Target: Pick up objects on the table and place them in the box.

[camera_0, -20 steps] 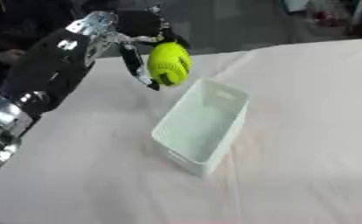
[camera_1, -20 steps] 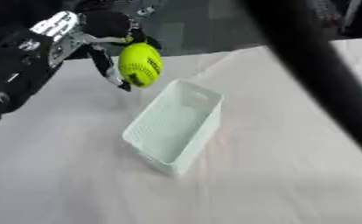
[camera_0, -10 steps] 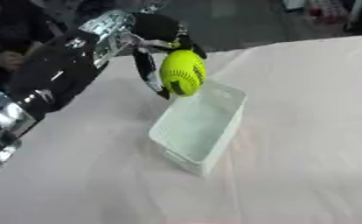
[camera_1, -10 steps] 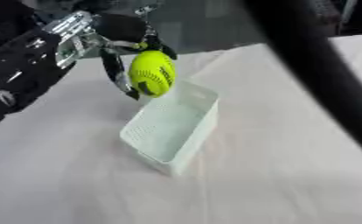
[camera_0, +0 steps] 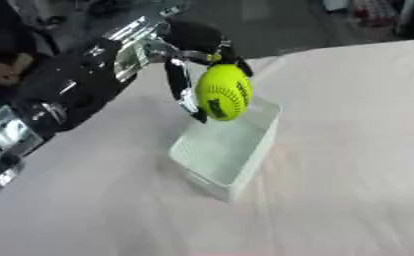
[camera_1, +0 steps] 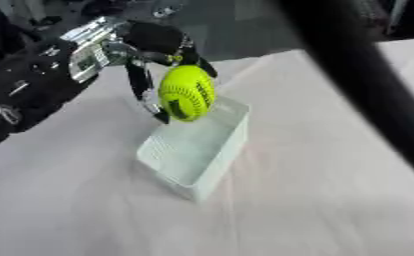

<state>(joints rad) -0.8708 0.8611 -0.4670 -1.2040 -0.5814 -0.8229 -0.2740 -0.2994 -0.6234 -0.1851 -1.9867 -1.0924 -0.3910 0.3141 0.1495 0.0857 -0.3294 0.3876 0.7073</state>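
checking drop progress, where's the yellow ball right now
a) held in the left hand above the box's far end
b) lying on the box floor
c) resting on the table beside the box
a: the left hand has its fingers curled round the yellow ball, which hangs above the far end of the box, not yet inside.

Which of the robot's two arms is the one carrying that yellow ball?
The left one. Its robot hand, reaching in from the left side, has fingers curled around the yellow ball above the white box. The right arm is only a dark blur.

Box interior open from above; ball in left hand hangs over far end.
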